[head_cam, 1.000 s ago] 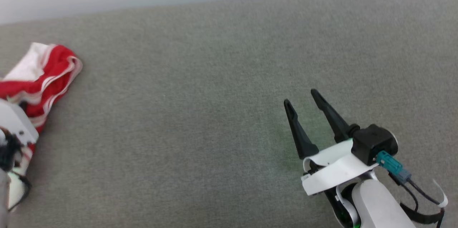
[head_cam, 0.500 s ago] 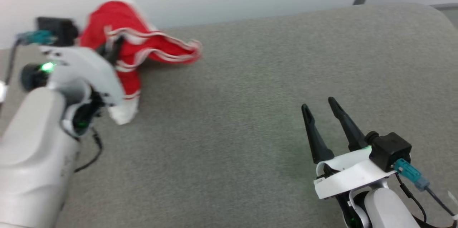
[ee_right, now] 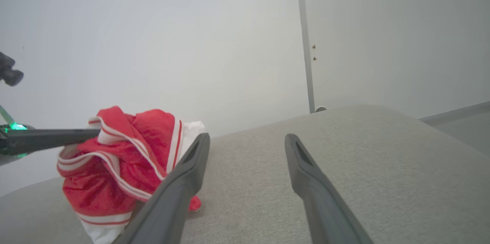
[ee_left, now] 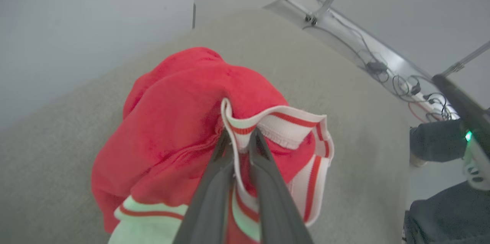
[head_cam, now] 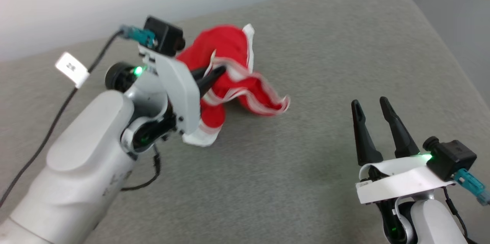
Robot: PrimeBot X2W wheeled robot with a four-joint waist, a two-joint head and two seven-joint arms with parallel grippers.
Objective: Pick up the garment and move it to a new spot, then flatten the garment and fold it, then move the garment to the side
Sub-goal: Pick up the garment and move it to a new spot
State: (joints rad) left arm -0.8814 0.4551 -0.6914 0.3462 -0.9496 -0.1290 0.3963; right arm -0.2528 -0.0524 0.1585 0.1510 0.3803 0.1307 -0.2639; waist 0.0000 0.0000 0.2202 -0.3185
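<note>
Garment (head_cam: 226, 46) farther right now, cushion (head_cam: 344, 52) edge beyond.

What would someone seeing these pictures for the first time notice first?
The bright red garment with white striped trim stands out, bunched up left of centre on the grey cushion in the head view. The left pincer is shut on its striped edge, while the right pincer sits open and empty at the lower right, apart from the cloth.
</note>
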